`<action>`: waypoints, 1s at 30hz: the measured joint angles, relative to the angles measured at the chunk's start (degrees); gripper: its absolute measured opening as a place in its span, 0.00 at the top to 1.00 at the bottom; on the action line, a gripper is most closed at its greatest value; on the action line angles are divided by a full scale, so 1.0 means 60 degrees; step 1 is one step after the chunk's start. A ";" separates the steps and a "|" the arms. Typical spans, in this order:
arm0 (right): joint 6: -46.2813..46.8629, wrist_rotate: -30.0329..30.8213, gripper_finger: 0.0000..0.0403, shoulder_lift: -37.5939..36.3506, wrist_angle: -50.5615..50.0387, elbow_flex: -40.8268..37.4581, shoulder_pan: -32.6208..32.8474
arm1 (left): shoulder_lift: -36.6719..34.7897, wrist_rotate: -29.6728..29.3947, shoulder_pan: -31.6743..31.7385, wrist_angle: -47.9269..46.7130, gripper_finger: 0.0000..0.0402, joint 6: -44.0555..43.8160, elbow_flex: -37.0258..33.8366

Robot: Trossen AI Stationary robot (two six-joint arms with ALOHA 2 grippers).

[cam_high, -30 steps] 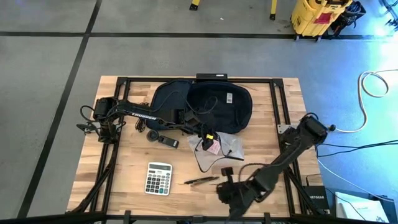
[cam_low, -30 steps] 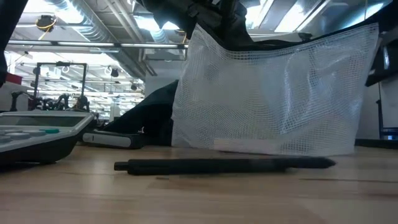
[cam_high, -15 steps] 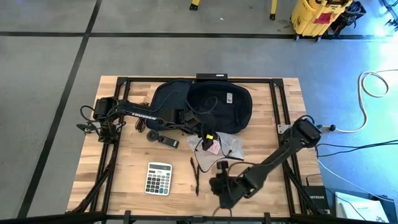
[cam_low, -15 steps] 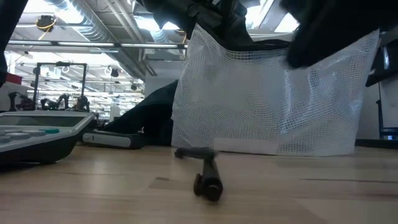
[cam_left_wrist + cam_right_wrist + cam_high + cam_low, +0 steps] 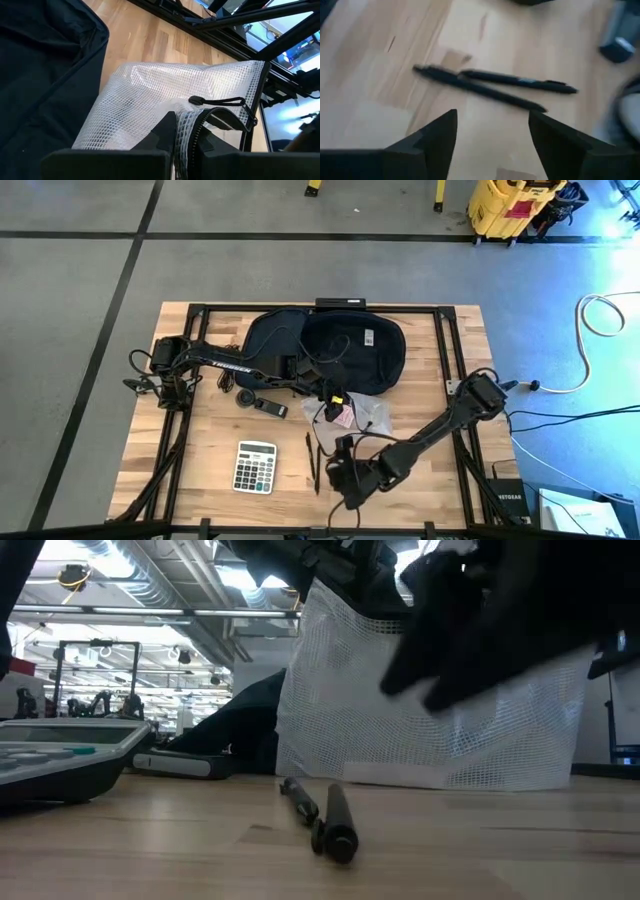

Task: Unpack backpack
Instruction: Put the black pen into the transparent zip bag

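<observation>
Navy backpack point(image 5: 325, 345) at upper centre of counter point(image 5: 210, 455) | left gripper point(image 5: 325, 393) fingers pinched on mesh pouch point(image 5: 350, 420) just below it | right gripper point(image 5: 338, 470) fingers apart, empty, above two pens point(image 5: 313, 462) at lower centre | advice: keep pouch grip firm, lift right arm straight up, avoid nudging pens.

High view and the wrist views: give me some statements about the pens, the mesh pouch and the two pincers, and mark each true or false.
1. The right pincer is open above two pens. True.
2. The left pincer is shut on the mesh pouch. True.
3. The calculator is inside the backpack. False: it lies on the table.
4. The pens are held in the right pincer. False: they lie on the wood.
</observation>
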 joint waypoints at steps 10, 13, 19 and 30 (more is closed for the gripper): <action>-0.4668 -0.1926 0.56 0.0046 0.0133 0.0193 -0.0561 | 0.0000 0.0152 -0.0004 -0.0073 1.00 0.0060 0.0000; -0.4888 -0.2355 0.59 0.0053 0.0119 0.0188 -0.0952 | 0.0000 0.0145 -0.0047 -0.0053 1.00 0.0200 0.0000; -0.5909 -0.3074 0.61 0.0315 0.0423 0.0357 -0.1291 | 0.0000 0.0176 -0.0044 0.0004 1.00 0.0285 0.0000; -0.7362 -0.3673 0.61 0.1783 -0.1495 0.2305 -0.1727 | 0.0004 0.0238 -0.0044 -0.0041 1.00 0.0298 0.0000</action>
